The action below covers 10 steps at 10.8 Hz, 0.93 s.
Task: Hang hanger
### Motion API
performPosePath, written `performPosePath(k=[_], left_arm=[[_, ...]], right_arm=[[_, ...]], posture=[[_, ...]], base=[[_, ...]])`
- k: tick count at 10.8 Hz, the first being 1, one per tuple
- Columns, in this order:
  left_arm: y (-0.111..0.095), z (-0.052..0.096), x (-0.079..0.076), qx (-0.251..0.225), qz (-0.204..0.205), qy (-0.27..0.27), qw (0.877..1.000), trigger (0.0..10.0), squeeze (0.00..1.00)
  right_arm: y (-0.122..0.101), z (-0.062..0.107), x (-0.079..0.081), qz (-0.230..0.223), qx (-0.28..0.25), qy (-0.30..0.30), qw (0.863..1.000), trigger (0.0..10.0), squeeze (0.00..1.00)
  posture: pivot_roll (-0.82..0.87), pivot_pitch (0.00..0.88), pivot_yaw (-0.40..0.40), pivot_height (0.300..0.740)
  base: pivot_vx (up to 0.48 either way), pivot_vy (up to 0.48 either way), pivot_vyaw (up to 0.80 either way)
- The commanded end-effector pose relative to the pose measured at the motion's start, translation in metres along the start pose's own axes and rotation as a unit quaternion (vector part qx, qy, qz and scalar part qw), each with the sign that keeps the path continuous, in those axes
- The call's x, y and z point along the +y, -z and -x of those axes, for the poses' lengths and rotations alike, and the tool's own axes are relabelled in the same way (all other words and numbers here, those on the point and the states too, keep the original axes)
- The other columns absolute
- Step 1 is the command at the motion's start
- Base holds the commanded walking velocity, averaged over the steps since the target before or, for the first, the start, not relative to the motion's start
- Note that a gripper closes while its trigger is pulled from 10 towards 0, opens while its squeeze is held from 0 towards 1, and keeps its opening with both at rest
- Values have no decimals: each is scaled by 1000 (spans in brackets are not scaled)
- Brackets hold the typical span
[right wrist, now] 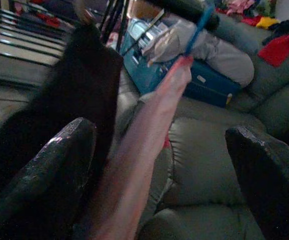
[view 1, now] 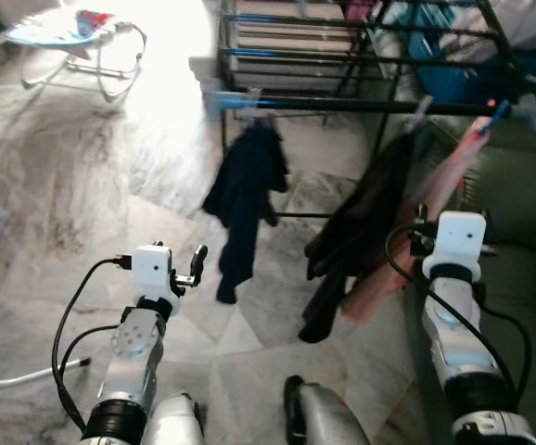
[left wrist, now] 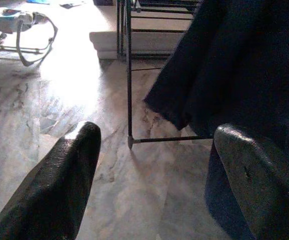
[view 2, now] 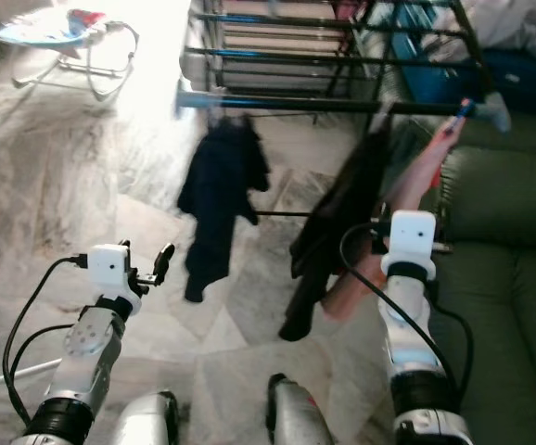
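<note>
Hanger point(right wrist: 197, 30), blue, rides the drying rack's front rail point(view 1: 370, 104), ahead of and above the right pincer point(right wrist: 159, 165), carrying a pink garment point(right wrist: 149, 130) that slants down toward it. Both pincers are spread and empty; the left pincer point(left wrist: 154, 175) faces a navy garment point(view 1: 245, 199). Right wrist view reveals the hanger's hook; head views blur it.

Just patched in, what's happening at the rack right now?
The robot stands before a black metal drying rack on a marble floor. Three garments hang from its front rail: a dark navy garment, a black garment and a pink garment on a blue hanger. The left gripper is open and empty, held near the navy garment. The right gripper is open too, raised at the pink garment, gripping nothing. A green sofa sits to the right.
</note>
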<state>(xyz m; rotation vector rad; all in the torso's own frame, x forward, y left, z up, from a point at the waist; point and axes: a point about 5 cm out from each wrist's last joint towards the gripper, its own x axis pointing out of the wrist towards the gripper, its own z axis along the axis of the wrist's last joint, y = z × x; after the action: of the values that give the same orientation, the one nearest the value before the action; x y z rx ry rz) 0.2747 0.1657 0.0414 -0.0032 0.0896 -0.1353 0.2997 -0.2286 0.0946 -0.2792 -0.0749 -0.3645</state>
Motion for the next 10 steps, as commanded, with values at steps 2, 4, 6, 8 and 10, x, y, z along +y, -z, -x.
performPosePath(k=[2,4,6,8,10], left_arm=[[0,2,2,-4,-1,8,1000,10000,0],[0,2,3,-4,-3,8,1000,10000,0],[0,4,4,-7,-6,7,1000,10000,0],[1,6,4,-3,-11,7,1000,10000,0],[2,6,5,-3,-11,5,1000,10000,0]], right_arm=[[-3,0,1,-2,-4,2,1000,10000,714],[0,1,5,-6,2,-8,1000,10000,698],[0,10,10,-3,-9,-37,999,10000,643],[11,19,2,11,12,-27,1000,10000,639],[12,21,1,20,13,-16,1000,10000,643]], posture=[[-15,166,-48,740],[-11,167,-47,740],[-6,171,-48,740],[-8,175,-50,740],[-8,178,-51,740]], base=[[441,0,0],[480,0,0],[480,0,0],[240,0,0],[0,0,0]])
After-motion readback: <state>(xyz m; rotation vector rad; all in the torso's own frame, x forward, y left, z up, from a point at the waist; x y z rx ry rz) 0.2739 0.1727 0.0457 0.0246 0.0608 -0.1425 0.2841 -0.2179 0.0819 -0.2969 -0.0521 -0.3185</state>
